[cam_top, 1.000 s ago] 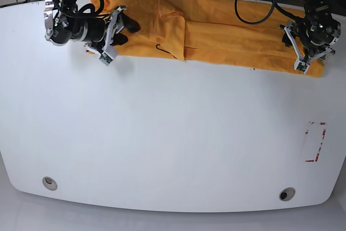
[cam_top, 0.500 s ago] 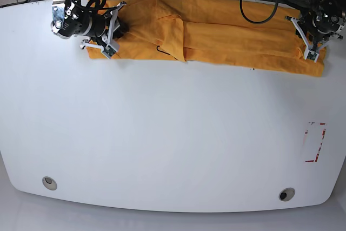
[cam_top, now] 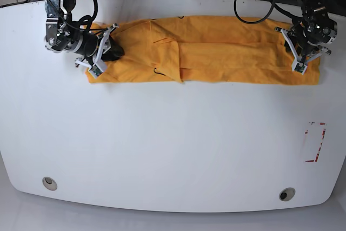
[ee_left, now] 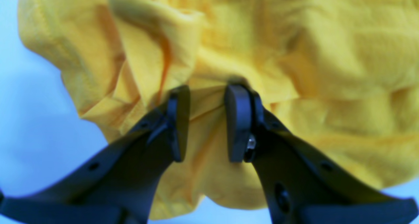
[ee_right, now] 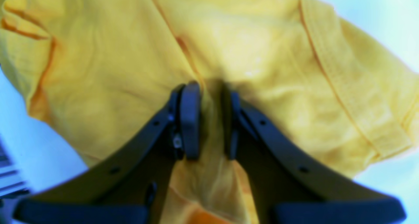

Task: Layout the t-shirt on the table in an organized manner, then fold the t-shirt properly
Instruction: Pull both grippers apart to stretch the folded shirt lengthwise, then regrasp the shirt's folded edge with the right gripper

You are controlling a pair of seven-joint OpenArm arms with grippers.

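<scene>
T-shirt (cam_top: 216, 50) pinched by both fingers

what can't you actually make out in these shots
- Base view: the t-shirt lies folded in a long strip, so its under layers are hidden.
- Base view: the right gripper and left gripper cover the strip's ends.
- Wrist views: blurred; fabric bunched between the fingers hides the table beneath.
- Neck label: not discernible in any view.

Between both sets of jaws sits bunched t-shirt (cam_top: 216, 50) cloth — no gap for you there. Below the jaws the table (cam_top: 162, 144) lies open — only red tape (cam_top: 315, 142) and grommets (cam_top: 50, 183).
</scene>
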